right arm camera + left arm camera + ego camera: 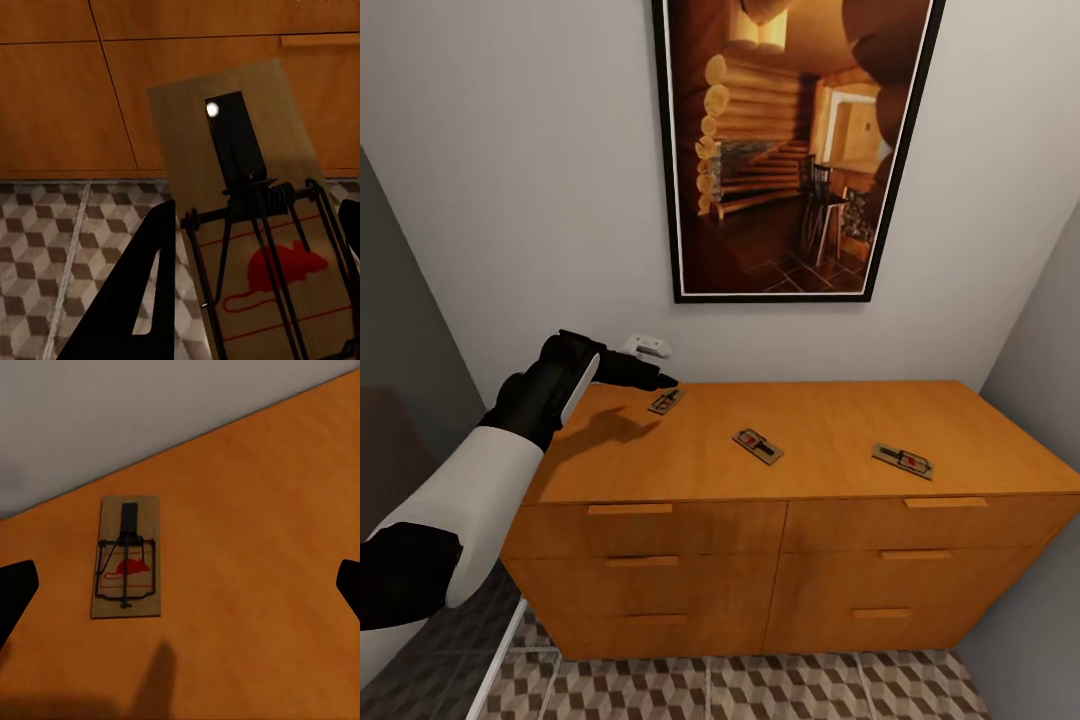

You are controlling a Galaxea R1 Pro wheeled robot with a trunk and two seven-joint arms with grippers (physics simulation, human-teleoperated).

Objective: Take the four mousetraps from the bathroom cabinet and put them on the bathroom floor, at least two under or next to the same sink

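The held trap [255, 225] runs off the right wrist picture's edge between the jaws. The left gripper's fingertips [15, 596] are cropped. Three cabinet-top traps [758, 445] look tiny.

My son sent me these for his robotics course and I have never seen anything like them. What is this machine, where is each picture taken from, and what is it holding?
These are simulator renders of a wheeled robot with two arms. The head camera looks down on a wooden cabinet bearing three mousetraps: the left mousetrap, the middle mousetrap and the right mousetrap. The left gripper hovers near the left one. The left wrist camera looks along that gripper's open fingers at the same trap. The right wrist camera shows the right gripper holding a fourth mousetrap in front of the cabinet's drawer fronts, above the patterned bathroom floor.
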